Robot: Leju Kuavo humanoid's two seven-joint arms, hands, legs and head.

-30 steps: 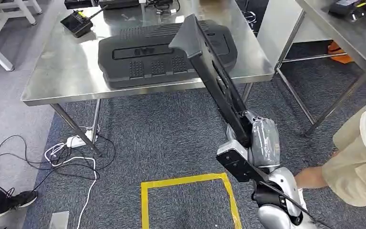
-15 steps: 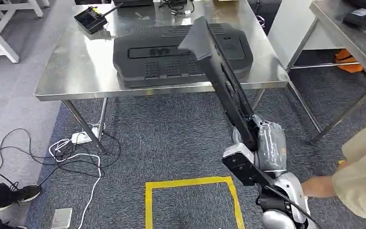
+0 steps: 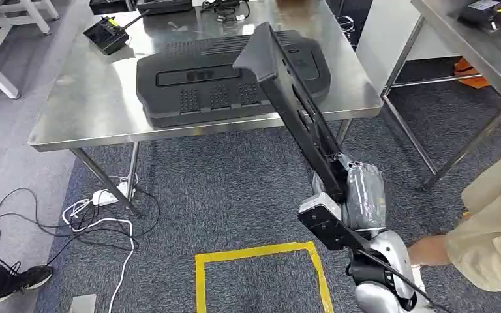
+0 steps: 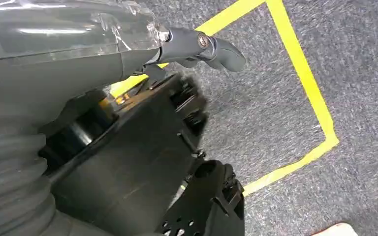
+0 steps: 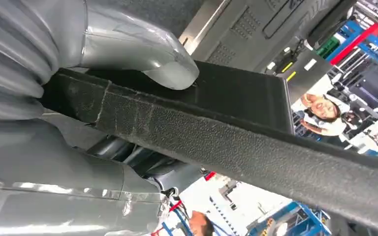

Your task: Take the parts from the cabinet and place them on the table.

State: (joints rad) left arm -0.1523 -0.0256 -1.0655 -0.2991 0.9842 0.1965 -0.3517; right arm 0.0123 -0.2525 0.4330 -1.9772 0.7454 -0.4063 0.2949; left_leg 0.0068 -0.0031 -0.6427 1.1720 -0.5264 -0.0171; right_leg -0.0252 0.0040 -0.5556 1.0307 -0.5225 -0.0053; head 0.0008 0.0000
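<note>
My right hand [image 3: 360, 190], wrapped in clear film, grips the lower end of a long black panel part [image 3: 292, 103]. The panel slants up and away, and its wide top end overlaps the black housing on the steel table [image 3: 85, 114]. In the right wrist view the grey thumb [image 5: 163, 63] presses on the panel's textured black edge [image 5: 256, 142]. A large flat black housing part [image 3: 202, 81] lies on the table. In the left wrist view my left hand [image 4: 197, 46] hangs over the carpet with its thumb stretched out and nothing in it.
A small black device [image 3: 107, 34] sits at the table's far left. A person [image 3: 496, 222] stands close at my right. A second steel table [image 3: 476, 45] is at the far right. Cables and a power strip [image 3: 94, 208] lie under the table, and yellow tape [image 3: 254, 251] marks the carpet.
The whole picture swung right, then back left, so the camera moved. My right hand keeps the same hold on the long panel.
</note>
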